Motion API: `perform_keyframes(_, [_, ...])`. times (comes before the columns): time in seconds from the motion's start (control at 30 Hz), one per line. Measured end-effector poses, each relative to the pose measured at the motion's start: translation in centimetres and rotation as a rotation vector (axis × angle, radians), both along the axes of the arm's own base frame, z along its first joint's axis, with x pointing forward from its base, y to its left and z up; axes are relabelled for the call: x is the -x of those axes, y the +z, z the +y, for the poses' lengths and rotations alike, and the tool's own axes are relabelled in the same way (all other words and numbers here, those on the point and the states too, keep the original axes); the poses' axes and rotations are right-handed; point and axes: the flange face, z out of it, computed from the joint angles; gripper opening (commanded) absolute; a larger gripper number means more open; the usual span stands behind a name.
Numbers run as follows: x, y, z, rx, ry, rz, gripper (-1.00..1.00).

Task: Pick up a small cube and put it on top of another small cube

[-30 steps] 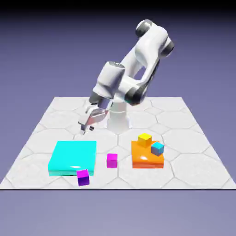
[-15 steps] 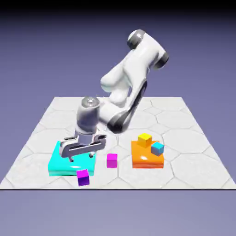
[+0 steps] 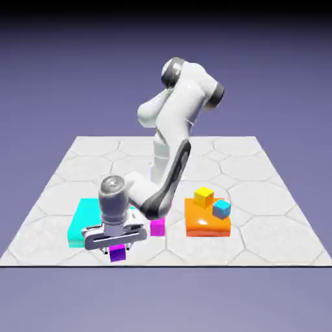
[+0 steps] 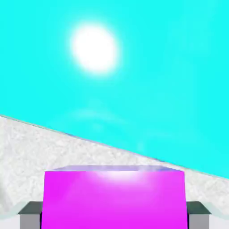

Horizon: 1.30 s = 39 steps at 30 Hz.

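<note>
Gripper (image 3: 117, 246) down at table's (image 3: 259, 188) near edge w/ jaws closed on the purple cube (image 3: 117, 254), just beside cyan slab (image 3: 84, 217), prob so it can lift & carry to pink cube (image 3: 157, 227)

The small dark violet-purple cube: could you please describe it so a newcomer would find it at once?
Find the flat cyan slab at the exterior view's left. At its near edge, under the gripper, sits the small dark violet-purple cube, shown between the fingertips. It is darker than the magenta-pink cube nearby.
</note>
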Motion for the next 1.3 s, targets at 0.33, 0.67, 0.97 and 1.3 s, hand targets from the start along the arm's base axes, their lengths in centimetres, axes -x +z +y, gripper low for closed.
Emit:
perform_keyframes(0.33, [-0.2,7.8,4.6,0.064,0.135,-0.004,-1.00])
perform_keyframes(0.67, [1.4,12.9,11.7,0.148,0.357,-0.024,-1.00])
perform_keyframes(0.97, [4.1,16.7,17.5,0.190,0.548,-0.051,-1.00])
perform_keyframes(1.3, [8.1,19.6,22.8,0.199,0.757,-0.078,-1.00])
